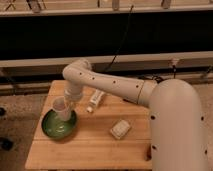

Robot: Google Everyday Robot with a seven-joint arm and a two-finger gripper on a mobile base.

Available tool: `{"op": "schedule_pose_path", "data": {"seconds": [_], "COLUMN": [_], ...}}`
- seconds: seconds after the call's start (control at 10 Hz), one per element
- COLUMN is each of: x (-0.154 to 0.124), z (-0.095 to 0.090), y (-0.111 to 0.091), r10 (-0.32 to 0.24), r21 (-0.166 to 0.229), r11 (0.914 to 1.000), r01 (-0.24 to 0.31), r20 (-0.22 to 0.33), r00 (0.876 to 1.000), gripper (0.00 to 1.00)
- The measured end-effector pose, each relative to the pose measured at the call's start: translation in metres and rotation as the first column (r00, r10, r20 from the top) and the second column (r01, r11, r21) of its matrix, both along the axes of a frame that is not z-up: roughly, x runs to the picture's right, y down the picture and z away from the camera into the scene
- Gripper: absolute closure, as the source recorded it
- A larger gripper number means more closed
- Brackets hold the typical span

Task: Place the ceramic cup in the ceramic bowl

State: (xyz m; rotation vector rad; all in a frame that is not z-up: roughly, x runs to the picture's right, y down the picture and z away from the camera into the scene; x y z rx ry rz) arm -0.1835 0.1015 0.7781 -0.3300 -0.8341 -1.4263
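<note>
A pale ceramic cup (61,108) is nearly upright over the back half of a green ceramic bowl (56,127) that sits on the left of the wooden table (95,142). My gripper (68,102) comes down from the white arm at the back and is at the cup's upper right side, letting go of it. The cup's base seems to rest in or just above the bowl; I cannot tell which.
A small white bottle (95,100) lies on the table right of the cup. A pale rectangular packet (120,129) lies at centre right. My white arm covers the table's right side. A dark wall and rails stand behind the table.
</note>
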Motion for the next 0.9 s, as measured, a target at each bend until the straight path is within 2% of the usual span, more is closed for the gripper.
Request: {"op": "schedule_pose_path", "data": {"seconds": [0.4, 0.5, 0.9], "x": [-0.001, -0.001, 0.001], "z": [0.003, 0.004, 0.009], "y": [0.010, 0.013, 0.018], "r10": [-0.002, -0.006, 0.000], "r21": [-0.009, -0.011, -0.018], "r11": [1.0000, 0.9999, 0.9998], "r01": [0.002, 0.007, 0.001], "r20": [0.025, 0.036, 0.061], "r00": [1.000, 0.999, 0.998], "gripper": [0.28, 0.22, 0.20]}}
